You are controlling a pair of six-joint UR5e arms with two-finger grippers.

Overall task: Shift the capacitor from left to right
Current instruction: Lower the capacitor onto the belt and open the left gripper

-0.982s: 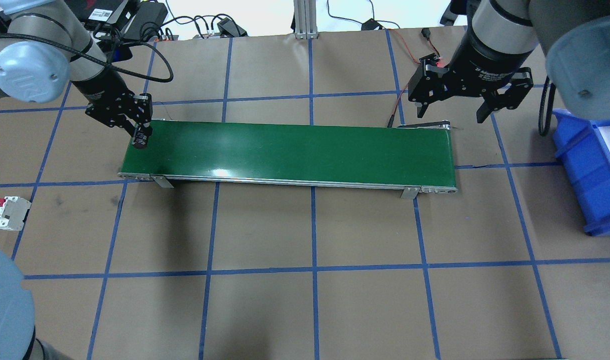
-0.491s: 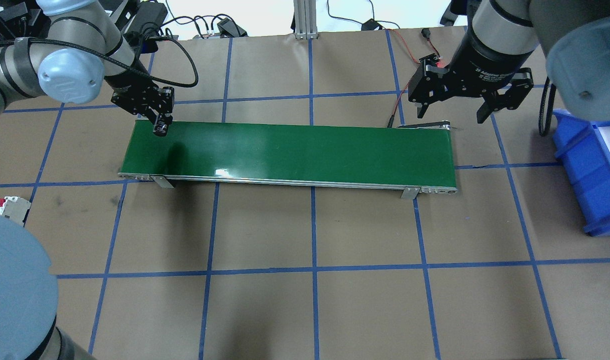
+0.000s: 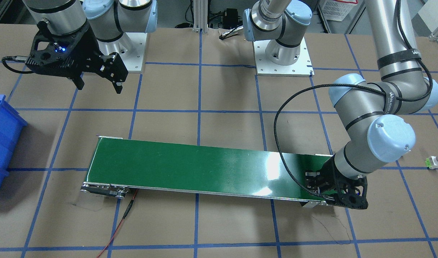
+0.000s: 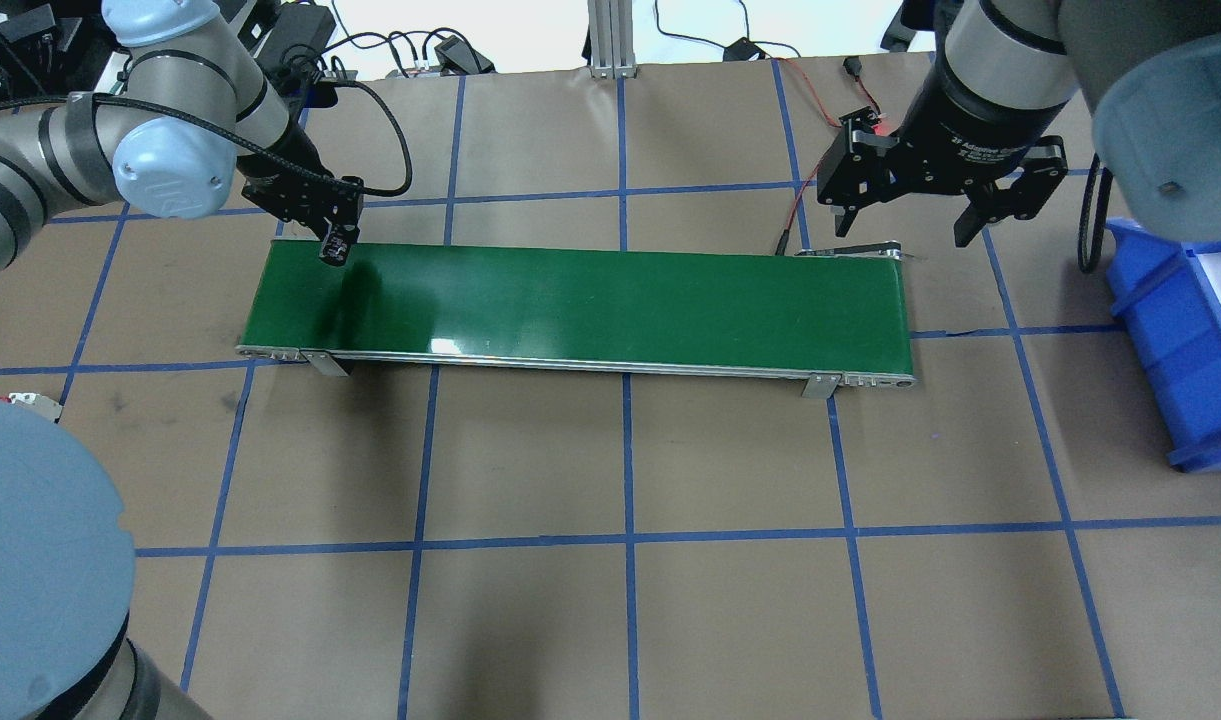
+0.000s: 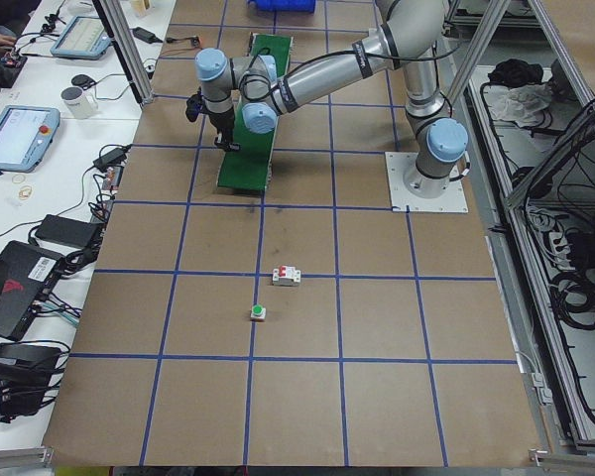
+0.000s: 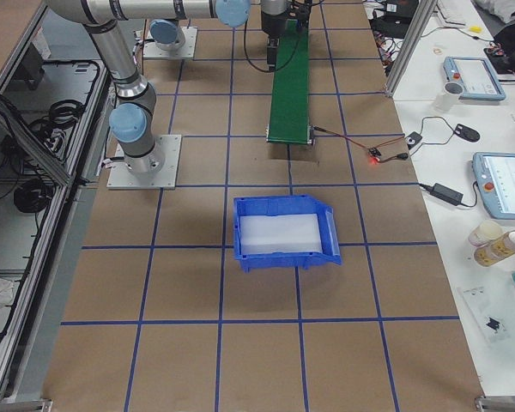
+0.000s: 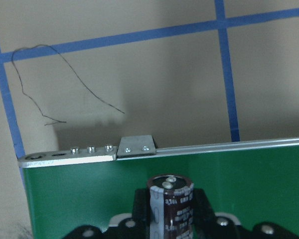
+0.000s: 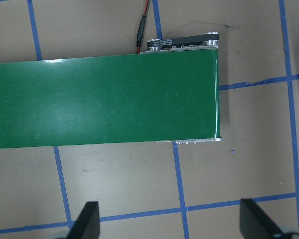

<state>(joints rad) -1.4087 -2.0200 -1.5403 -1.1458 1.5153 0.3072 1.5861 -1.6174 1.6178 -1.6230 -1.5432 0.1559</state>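
Observation:
The capacitor [image 7: 170, 201] is a small dark cylinder with two small silvery terminals on its dark top. My left gripper [image 4: 334, 247] is shut on it and holds it upright just above the far left corner of the green conveyor belt [image 4: 590, 300]. In the front-facing view the left gripper [image 3: 321, 187] sits low at the belt's right end, and the capacitor is hidden there. My right gripper [image 4: 928, 218] is open and empty, hovering beyond the belt's right end. Its two fingers [image 8: 85, 221] frame bare table in the right wrist view.
A blue bin [image 4: 1185, 340] stands on the table at the far right. A white circuit breaker [image 5: 288, 276] and a green-capped push button [image 5: 259, 313] lie at the left end. A red wire [image 4: 805, 205] runs to the belt's far right corner.
My left gripper has carried the capacitor right and towards the belt's far edge. The left elbow has swung further over the near left corner. The right arm has not moved.

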